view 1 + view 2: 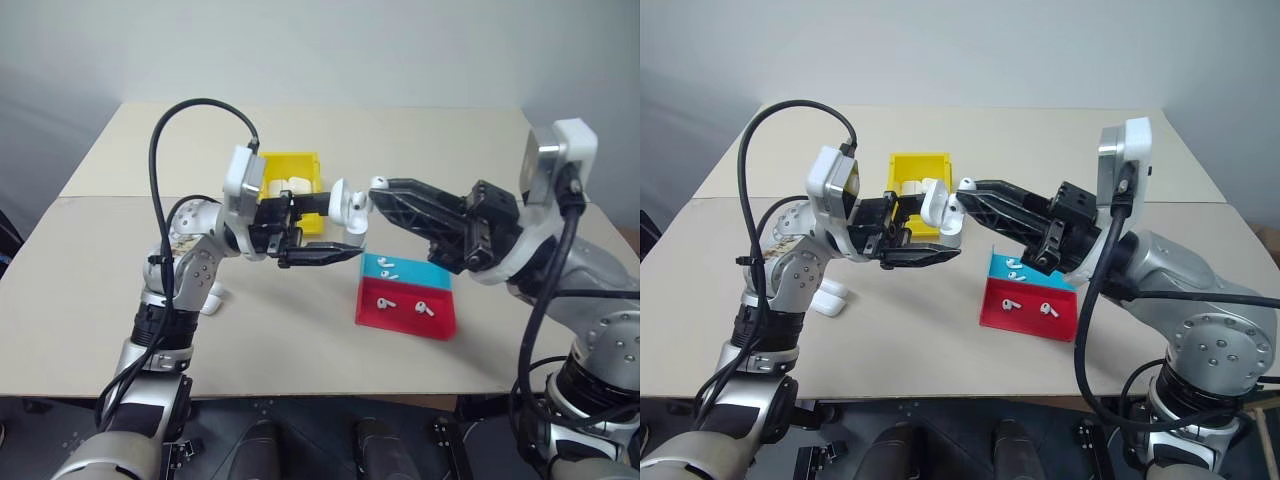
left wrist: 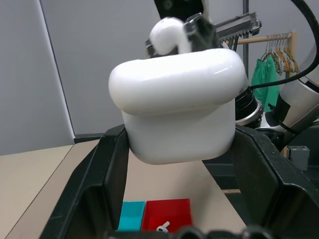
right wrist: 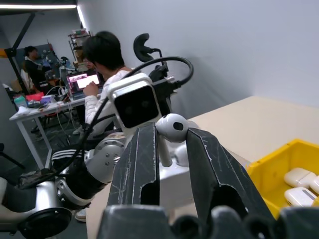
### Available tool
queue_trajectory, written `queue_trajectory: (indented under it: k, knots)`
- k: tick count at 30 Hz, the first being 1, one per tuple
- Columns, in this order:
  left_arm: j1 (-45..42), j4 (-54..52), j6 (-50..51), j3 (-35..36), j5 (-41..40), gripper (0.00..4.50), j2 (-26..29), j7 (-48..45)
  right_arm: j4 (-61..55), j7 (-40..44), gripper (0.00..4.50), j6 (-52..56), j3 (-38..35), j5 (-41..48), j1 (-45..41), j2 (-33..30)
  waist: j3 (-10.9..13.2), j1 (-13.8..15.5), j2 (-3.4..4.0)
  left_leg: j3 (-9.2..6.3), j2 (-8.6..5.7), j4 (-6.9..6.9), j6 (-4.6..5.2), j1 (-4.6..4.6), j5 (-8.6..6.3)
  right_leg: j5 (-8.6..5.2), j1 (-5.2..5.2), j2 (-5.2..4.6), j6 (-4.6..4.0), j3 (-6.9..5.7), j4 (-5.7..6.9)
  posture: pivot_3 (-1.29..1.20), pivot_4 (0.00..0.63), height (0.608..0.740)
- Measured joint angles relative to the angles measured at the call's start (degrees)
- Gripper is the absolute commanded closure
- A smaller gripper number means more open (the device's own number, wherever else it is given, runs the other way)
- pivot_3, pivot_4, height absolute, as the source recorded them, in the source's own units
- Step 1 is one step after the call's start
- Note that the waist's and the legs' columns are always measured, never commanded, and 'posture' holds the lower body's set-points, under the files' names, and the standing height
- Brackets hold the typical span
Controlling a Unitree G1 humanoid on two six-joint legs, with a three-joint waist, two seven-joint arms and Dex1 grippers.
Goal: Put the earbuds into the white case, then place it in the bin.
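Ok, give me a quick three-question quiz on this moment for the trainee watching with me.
1. True or false: the left gripper holds the white case between its fingers.
2. What is the right gripper pinching?
A. a case lid
B. an earbud
C. the rim of the red tray
3. Fill in: the cases already put away lie in the ___ bin.

Key: 1 true. 2 B; the earbud is held just above the case. 3 yellow.
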Motion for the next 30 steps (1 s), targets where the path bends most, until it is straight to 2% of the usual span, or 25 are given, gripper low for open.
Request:
queue_trajectory:
  k: [6, 14, 20, 30]
  knots:
    - [-0.01, 0.0, 0.02, 0.0, 0.02, 1.72, 0.01, 0.01, -0.89, -1.02, 3.87, -2.6, 3.92, 1.3, 1.33, -1.89, 0.0, 0.09, 0.0, 0.0, 0.0, 0.0, 0.0, -0.02, 0.0, 0.0, 0.0, -0.01, 0.0, -0.01, -0.02, 0.0, 0.15, 0.74]
    - [0.0, -0.01, 0.75, -0.15, 0.57, 1.72, 0.29, 0.08, -2.02, -1.0, 3.87, -6.16, 7.37, -1.41, 2.91, -5.78, 0.0, 0.17, 0.0, -0.03, -0.01, 0.01, 0.0, -0.04, 0.0, 0.0, 0.0, -0.01, 0.0, -0.03, -0.03, 0.0, 0.15, 0.74]
    - [0.09, -0.02, 1.03, -0.27, 1.19, 1.72, 0.29, 0.85, -2.46, 0.78, 1.97, -8.25, 8.37, -3.07, 4.14, -8.54, 0.0, 0.19, 0.0, -0.03, -0.01, 0.01, 0.0, -0.04, 0.0, 0.0, 0.0, -0.01, 0.0, -0.03, -0.04, 0.0, 0.15, 0.74]
    - [0.08, -0.1, 0.98, -0.24, 1.13, 1.72, -0.02, 1.29, -2.33, 5.64, 1.97, -9.24, 6.55, -1.14, 5.4, -15.26, 0.0, 0.23, -0.01, -0.03, -0.01, 0.01, 0.0, -0.04, 0.0, 0.0, 0.01, -0.01, 0.0, -0.03, -0.06, 0.0, 0.15, 0.74]
